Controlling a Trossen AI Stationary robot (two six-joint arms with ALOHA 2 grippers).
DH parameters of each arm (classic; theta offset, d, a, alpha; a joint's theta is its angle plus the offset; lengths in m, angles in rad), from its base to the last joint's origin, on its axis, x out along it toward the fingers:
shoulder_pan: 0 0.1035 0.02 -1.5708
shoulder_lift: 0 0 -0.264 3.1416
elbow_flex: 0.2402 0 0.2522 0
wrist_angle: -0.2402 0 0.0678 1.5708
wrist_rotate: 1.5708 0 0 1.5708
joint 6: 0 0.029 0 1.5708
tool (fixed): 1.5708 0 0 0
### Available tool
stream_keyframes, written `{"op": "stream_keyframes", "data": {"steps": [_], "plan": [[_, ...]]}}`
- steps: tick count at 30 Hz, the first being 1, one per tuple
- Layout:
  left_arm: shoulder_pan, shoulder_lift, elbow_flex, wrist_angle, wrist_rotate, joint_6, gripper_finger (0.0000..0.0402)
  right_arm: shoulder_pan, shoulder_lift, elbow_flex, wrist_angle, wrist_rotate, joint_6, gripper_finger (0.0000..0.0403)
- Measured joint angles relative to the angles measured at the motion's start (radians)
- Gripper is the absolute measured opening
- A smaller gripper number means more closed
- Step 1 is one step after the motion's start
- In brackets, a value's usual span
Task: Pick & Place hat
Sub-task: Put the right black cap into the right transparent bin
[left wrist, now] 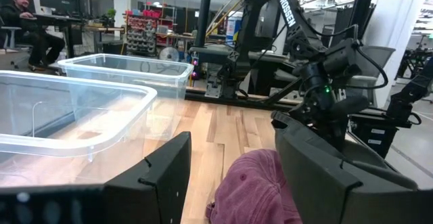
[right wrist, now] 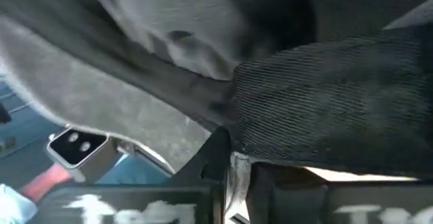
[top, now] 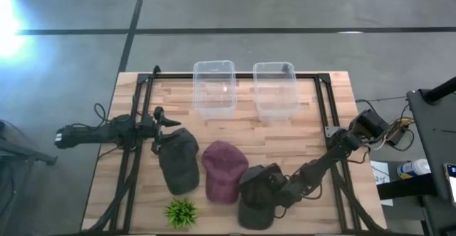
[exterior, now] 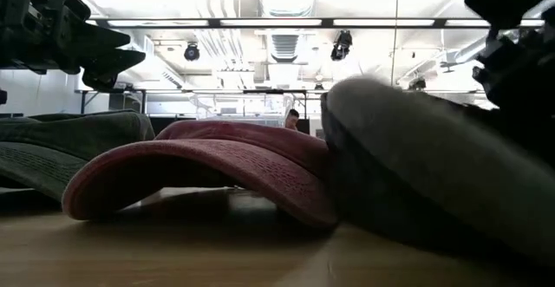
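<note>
Overhead, ceiling lights [exterior: 286, 22] glare above the wooden table [top: 306, 132].

- My two arms are dark, nearly black, built from slim tube links with chunkier joint housings.
- The left arm [top: 100, 132] has a long straight forearm with a thin black cable looping off it near the wrist.
- The right arm [top: 335, 154] carries a bundle of orange and dark wires at its base.
- Seen from the left wrist, that right arm shows white "TROSSEN" lettering down one link and a small green light on the wrist housing.
- My left fingers [left wrist: 169, 176] are broad, flat, matte black plates with angled edges.
- From the right wrist, the hat has a finely ribbed black band.
</note>
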Motion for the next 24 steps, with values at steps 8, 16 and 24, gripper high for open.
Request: {"op": "stream_keyframes", "data": {"steps": [8, 16, 24], "plan": [[0.000, 0.000, 0.000, 0.000, 0.000, 0.000, 0.0218, 0.021, -0.161, 0.095, -0.226, 0.211, -0.158, 0.0014], [0.000, 0.000, 0.000, 0.000, 0.000, 0.000, 0.0218, -0.031, -0.394, 0.305, -0.805, 0.776, -0.198, 0.0013], [0.000, 0.000, 0.000, 0.000, 0.000, 0.000, 0.0218, -0.338, -0.431, 0.523, -1.096, 0.990, -0.592, 0.0013]]}}
